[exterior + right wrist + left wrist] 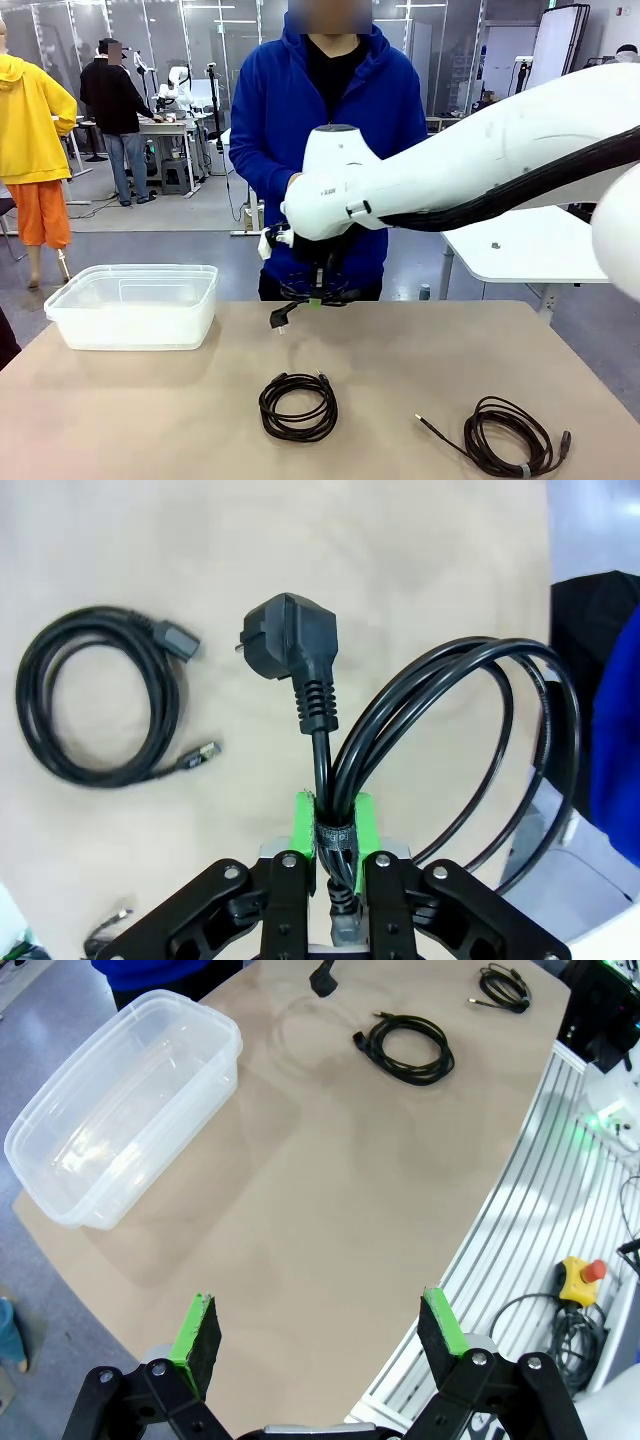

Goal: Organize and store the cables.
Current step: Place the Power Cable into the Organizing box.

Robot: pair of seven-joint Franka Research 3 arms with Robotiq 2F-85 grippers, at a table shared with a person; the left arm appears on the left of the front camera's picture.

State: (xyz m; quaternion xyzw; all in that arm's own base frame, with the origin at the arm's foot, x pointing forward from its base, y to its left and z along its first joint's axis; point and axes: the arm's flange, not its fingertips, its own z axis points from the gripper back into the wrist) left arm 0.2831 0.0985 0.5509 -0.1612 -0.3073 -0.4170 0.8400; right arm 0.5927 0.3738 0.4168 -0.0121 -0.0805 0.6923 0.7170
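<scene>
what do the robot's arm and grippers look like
The right arm is a smooth, rounded white shell with a thick black hose running along it. The left gripper and right gripper are black linkage frames with silver pivot bolts, each with two fingers faced in bright green pads.

The desk [400, 370] has a smooth, matt beige top. The bin [130, 325] is clear, faintly frosted plastic with a soft sheen. The cable [450, 720] wears a smooth black sheath, slightly glossy (its moulded plug [295, 640] looks duller), as does the coil [298, 405]. The green pads on the right fingers [304, 815] look matt. The right arm [480, 160] has a glossy white plastic shell.
</scene>
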